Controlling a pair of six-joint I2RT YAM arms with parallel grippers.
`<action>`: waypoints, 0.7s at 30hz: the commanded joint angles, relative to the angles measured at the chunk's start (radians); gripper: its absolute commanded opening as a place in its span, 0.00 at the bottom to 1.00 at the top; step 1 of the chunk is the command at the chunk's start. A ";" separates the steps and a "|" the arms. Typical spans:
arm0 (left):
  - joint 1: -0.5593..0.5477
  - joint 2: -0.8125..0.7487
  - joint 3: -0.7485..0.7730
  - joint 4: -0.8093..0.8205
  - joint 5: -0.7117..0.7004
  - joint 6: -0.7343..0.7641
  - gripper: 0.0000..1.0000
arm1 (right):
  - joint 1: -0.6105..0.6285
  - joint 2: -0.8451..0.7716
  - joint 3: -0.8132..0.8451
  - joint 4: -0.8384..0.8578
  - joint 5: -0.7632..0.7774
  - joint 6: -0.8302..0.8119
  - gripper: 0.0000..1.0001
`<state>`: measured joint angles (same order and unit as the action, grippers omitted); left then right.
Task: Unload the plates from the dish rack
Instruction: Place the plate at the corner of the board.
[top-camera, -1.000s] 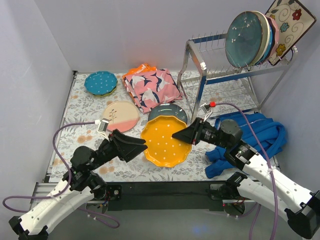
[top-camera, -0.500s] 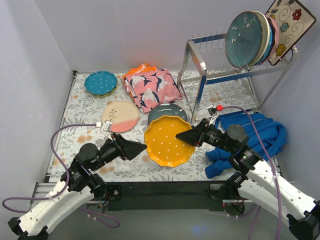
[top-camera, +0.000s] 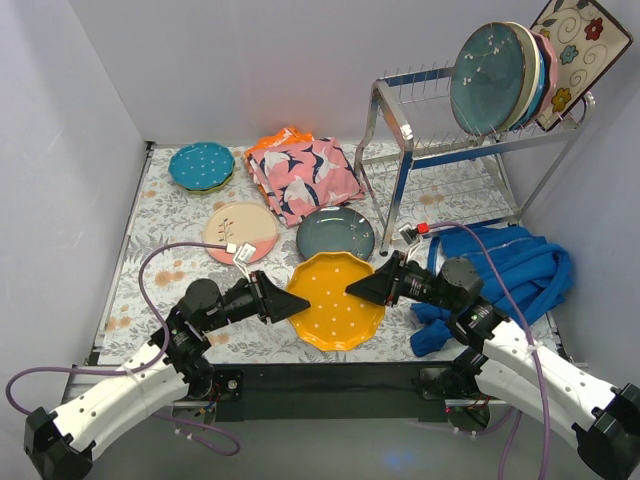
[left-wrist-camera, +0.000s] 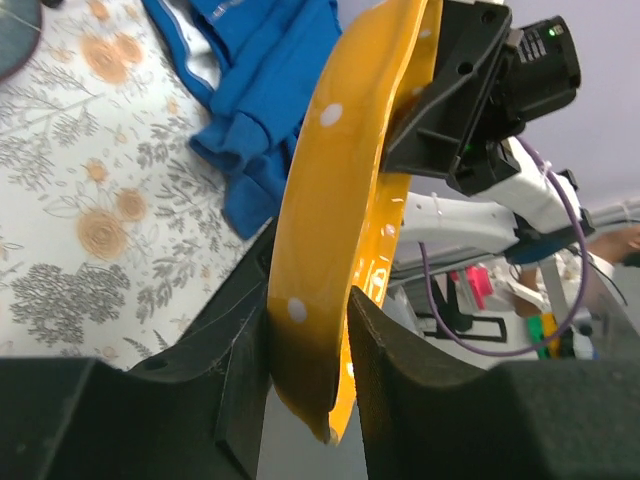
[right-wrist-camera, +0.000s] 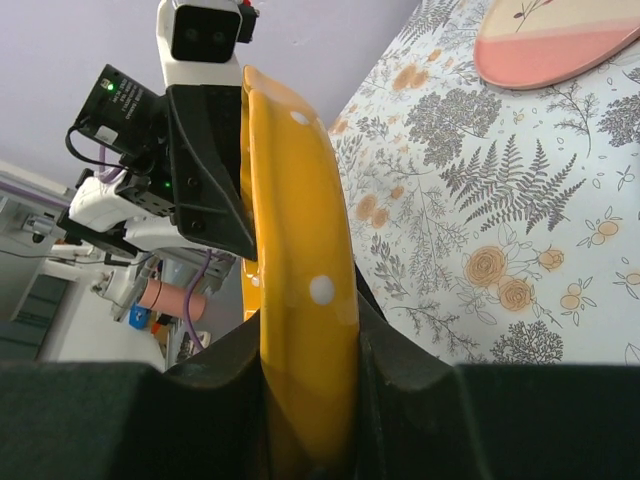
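At the table's (top-camera: 165, 215) front centre, the orange plate (top-camera: 335, 300) is held tilted between both arms, near the teal plate (top-camera: 335, 233) that lies flat behind it. The right gripper (top-camera: 356, 290) is clamped on its right rim; in the right wrist view the rim (right-wrist-camera: 300, 300) sits pinched between the two fingers. The left gripper (top-camera: 298, 303) is closed on the opposite rim, and the left wrist view shows a finger (left-wrist-camera: 245, 370) pressed against each face of the plate (left-wrist-camera: 330, 230). The step in hand appears to be a handover from right arm to left. The next move calls for the right jaws to part only once the left grip is firm, since a pinch on a thin rim leaves the plate free to swing; the left arm can then lay it among the plates already on the table. A second earlier the left jaws stood wide and short of the rim, and the plate was a little farther back. The rack (top-camera: 404, 188) has not changed: a stack of round plates (top-camera: 487, 78) and the square plate (top-camera: 575, 55) are still to be unloaded.
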<state>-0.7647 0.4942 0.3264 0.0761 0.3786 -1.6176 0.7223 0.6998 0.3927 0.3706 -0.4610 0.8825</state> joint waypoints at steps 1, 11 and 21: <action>-0.005 -0.031 -0.027 0.123 0.127 -0.070 0.35 | 0.005 -0.022 0.018 0.225 0.002 0.024 0.01; -0.007 -0.089 -0.069 0.142 0.151 -0.140 0.00 | 0.003 0.012 -0.014 0.283 -0.010 0.045 0.01; -0.007 -0.082 -0.029 0.062 0.063 -0.168 0.00 | -0.035 0.018 -0.014 0.274 0.012 0.030 0.45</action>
<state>-0.7612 0.4095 0.2367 0.1486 0.4503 -1.7237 0.7193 0.7403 0.3584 0.4782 -0.5068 0.9283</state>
